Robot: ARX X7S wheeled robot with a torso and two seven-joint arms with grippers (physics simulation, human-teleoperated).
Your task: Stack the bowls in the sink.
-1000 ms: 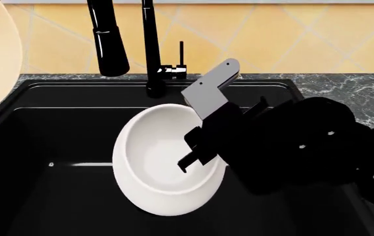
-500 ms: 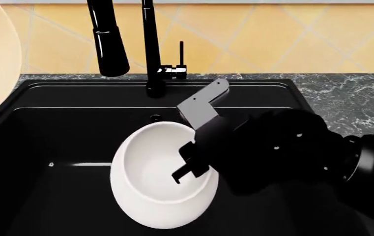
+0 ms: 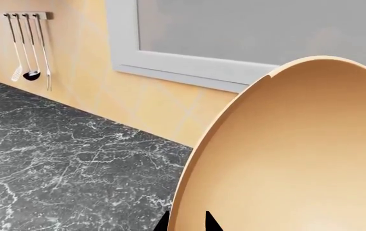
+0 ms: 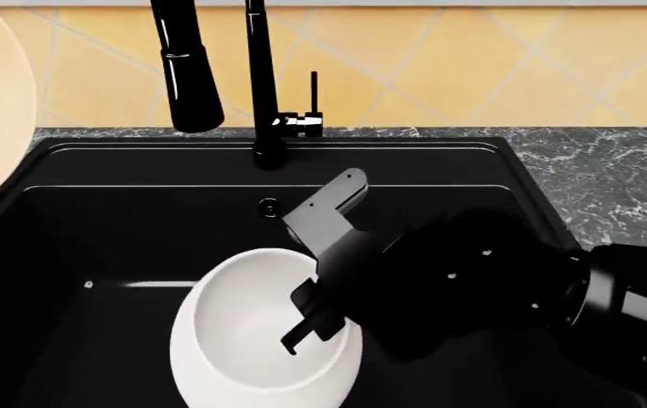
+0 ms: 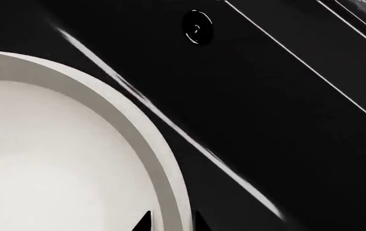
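Your right gripper (image 4: 306,327) pinches the rim of the white bowl (image 4: 249,340), one fingertip inside the wall and one outside, as the right wrist view shows at the bowl's edge (image 5: 170,192). The white bowl sits low inside the sink (image 4: 96,221), toward its front, with its opening tipped sideways toward your right gripper; being round, it has no long axis to note. Nothing lies in the white bowl besides the finger reaching over its rim. The sink holds only this bowl; the overflow fitting (image 4: 269,206) is visible on the back wall, below the faucet (image 4: 258,81). Your left gripper (image 3: 186,224) is clamped on the rim of the tan bowl (image 3: 298,159), fingertips either side of the wall. The tan bowl is held up off the marble counter (image 3: 61,159), to the left of the sink, tilted on edge with its empty hollow turned sideways.
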